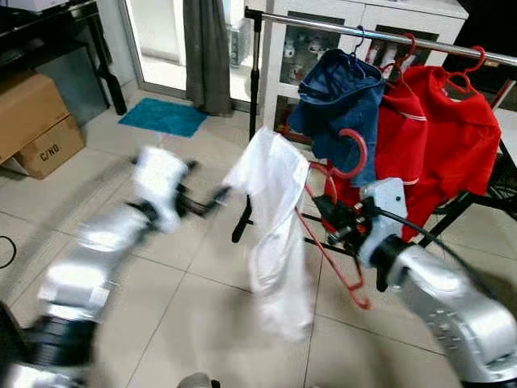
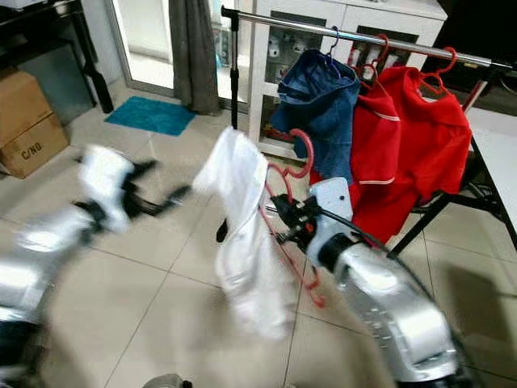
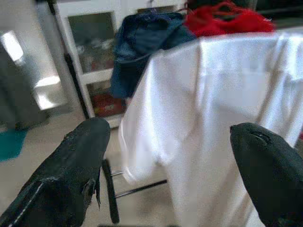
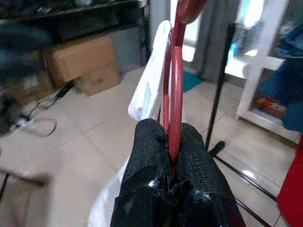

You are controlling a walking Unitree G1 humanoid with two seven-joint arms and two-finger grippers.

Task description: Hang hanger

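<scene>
My right gripper is shut on the lower neck of a red plastic hanger, and a white shirt hangs from that hanger. In the right wrist view the two fingers pinch the red hanger. The hanger's hook is below the metal clothes rail, in front of a blue denim garment. My left gripper is open and blurred, just left of the shirt. In its wrist view the white shirt lies beyond the spread fingers.
Two red shirts on red hangers fill the rail's right part. The rack's black upright and foot stand behind the white shirt. Cardboard boxes, a teal mat and a grey curtain are at the left and back.
</scene>
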